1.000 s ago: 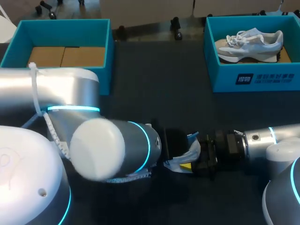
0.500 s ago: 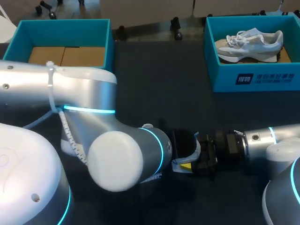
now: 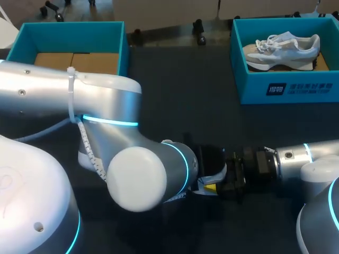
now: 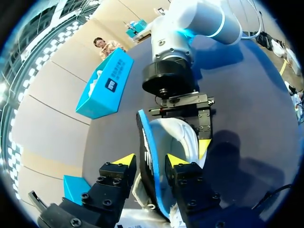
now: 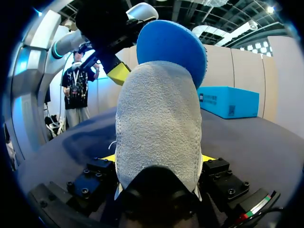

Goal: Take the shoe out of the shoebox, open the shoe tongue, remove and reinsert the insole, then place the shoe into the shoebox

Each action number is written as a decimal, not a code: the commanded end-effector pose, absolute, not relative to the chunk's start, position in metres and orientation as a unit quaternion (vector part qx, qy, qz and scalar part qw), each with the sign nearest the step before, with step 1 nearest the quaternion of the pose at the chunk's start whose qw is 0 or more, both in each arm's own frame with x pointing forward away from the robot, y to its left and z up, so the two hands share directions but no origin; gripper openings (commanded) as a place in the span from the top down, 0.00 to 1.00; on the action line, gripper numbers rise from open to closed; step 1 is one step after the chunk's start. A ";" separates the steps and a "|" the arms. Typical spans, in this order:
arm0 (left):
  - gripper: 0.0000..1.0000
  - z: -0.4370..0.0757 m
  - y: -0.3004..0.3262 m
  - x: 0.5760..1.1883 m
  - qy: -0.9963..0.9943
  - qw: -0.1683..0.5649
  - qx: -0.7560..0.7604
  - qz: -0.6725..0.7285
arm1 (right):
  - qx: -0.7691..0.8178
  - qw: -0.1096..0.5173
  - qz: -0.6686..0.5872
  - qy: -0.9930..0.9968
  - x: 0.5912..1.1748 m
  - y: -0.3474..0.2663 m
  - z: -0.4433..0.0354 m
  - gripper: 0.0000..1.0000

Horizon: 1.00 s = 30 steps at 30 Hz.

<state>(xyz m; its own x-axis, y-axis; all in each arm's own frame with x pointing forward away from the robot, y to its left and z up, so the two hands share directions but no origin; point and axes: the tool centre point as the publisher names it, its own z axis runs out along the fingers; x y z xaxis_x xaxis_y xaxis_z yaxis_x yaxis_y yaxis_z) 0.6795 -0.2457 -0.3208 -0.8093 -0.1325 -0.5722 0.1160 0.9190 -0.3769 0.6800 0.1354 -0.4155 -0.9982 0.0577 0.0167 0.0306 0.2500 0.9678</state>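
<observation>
Insole step in hand. Right fingers (image 5: 95,176) pinch the shoe (image 5: 159,118) at its heel, over the middle of the counter's (image 3: 175,95) near edge. Left fingers (image 4: 124,160) stand spread either side of the insole (image 4: 144,133) jutting from the shoe. Next, in my judgement: close on it and draw it straight out.

Left claw (image 4: 151,160) and right claw (image 5: 159,157) face each other, the left one higher; the right one clamps the shoe (image 5: 159,109).
</observation>
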 end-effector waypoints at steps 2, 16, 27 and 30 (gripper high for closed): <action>0.62 -0.325 -0.238 0.684 0.930 0.306 -0.001 -0.206 | 0.028 0.011 0.610 0.792 0.679 0.136 -0.414 1.00; 0.75 -0.334 -0.235 0.691 0.932 0.301 0.006 -0.201 | 0.028 0.011 0.610 0.792 0.679 0.136 -0.414 1.00; 1.00 -0.332 -0.236 0.691 0.935 0.287 -0.001 -0.207 | 0.028 0.011 0.610 0.792 0.679 0.136 -0.414 1.00; 1.00 -0.328 -0.241 0.691 0.939 0.275 -0.011 -0.207 | 0.028 0.011 0.610 0.792 0.679 0.136 -0.414 1.00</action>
<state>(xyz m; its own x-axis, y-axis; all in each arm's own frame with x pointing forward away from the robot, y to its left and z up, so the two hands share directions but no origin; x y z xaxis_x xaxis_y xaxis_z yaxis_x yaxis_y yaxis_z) 0.6877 -0.2387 -0.3334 -0.8393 -0.1395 -0.5255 0.0973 0.9123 -0.3977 0.6800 0.1352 -0.4156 -0.9982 0.0579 0.0168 0.0308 0.2502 0.9677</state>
